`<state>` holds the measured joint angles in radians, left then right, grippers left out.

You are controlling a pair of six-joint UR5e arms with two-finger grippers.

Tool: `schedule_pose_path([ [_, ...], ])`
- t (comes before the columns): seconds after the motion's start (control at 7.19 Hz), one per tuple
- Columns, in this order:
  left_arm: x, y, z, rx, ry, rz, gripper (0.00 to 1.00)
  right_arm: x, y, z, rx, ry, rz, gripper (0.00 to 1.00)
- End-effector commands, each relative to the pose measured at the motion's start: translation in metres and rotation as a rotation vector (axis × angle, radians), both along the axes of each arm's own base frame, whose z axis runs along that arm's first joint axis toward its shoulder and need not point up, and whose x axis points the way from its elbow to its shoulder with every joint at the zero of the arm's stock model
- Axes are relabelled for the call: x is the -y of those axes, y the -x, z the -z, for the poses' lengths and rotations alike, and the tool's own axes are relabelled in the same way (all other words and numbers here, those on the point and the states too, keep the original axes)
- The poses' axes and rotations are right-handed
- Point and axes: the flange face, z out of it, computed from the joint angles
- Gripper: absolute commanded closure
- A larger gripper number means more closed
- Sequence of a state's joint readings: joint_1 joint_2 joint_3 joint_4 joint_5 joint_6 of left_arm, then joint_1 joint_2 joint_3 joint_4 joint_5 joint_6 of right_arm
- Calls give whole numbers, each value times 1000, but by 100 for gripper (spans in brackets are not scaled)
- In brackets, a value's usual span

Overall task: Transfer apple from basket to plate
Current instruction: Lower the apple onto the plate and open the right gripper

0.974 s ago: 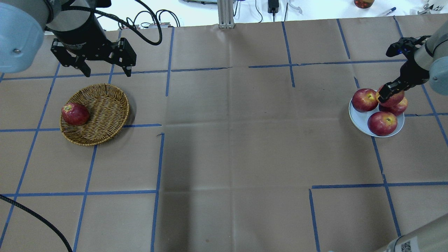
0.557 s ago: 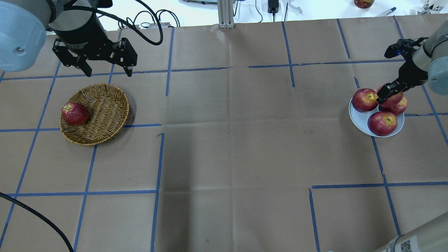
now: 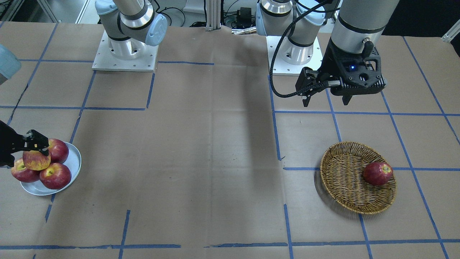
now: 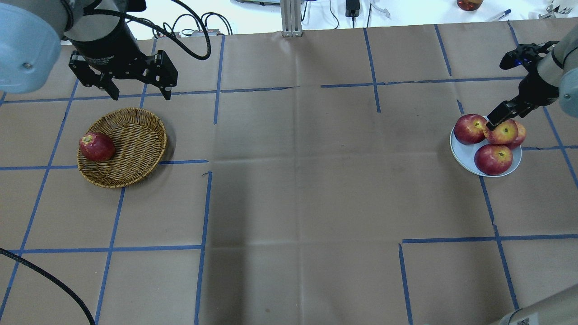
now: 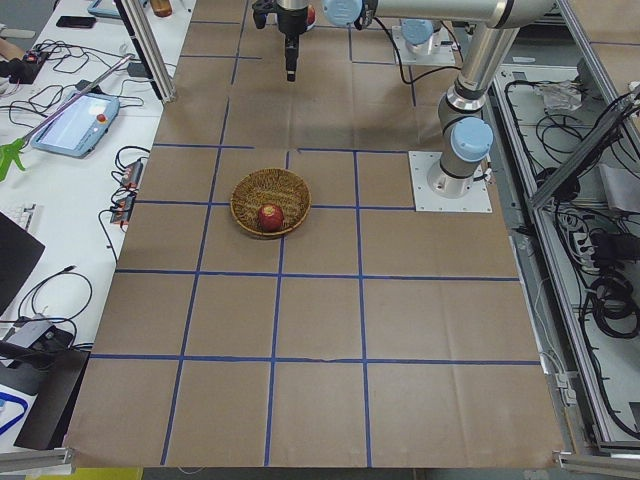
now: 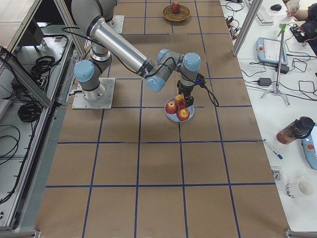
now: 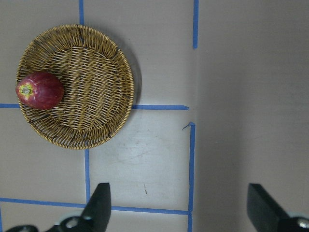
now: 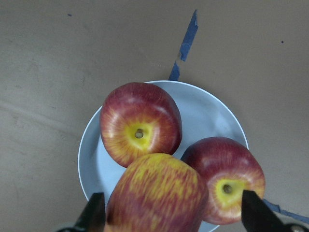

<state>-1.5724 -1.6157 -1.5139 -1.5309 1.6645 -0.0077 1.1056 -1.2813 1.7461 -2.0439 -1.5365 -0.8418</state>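
The pale apple (image 4: pixel 502 132), red streaked with yellow, rests on top of three darker apples on the grey-white plate (image 4: pixel 465 159) at the right. It also shows in the front view (image 3: pixel 35 160) and the right wrist view (image 8: pixel 159 198). My right gripper (image 4: pixel 505 120) (image 8: pixel 176 215) is open just above it, a finger on each side, the right finger clearly apart. The wicker basket (image 4: pixel 140 135) (image 7: pixel 82 72) at the left holds one dark red apple (image 4: pixel 96 146). My left gripper (image 4: pixel 140 93) (image 3: pixel 326 101) is open and empty, above the table beyond the basket.
The darker apples (image 4: pixel 469 128) (image 4: pixel 493 159) fill most of the plate (image 8: pixel 212 111). Blue tape lines cross the brown paper table. An aluminium post (image 4: pixel 291 18) and cables (image 4: pixel 194 27) stand at the far edge. Both arm bases (image 3: pixel 124 54) are at the robot's side.
My right gripper has opened wider over the pale apple, which stays on the pile. The left gripper has barely moved.
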Motion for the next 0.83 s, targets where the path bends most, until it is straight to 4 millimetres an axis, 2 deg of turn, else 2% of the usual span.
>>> schedule_pose_path([
  [0.0, 1, 0, 1, 0, -3, 2, 1, -3, -43, -74, 19, 23, 12, 0],
  [0.14, -2, 0, 1, 0, -2, 2, 1, -8, -71, -104, 19, 6, 37, 0],
  [0.28, -1, 0, -1, 0, 2, 2, 1, -19, -97, -121, 23, -16, 74, 0],
  [0.56, 2, 0, 1, 0, -1, 2, 1, -57, -148, -168, 21, -12, 153, 0],
  [0.7, 2, 0, 2, 1, -5, 1, 1, -74, -173, -183, 20, -14, 181, 0],
])
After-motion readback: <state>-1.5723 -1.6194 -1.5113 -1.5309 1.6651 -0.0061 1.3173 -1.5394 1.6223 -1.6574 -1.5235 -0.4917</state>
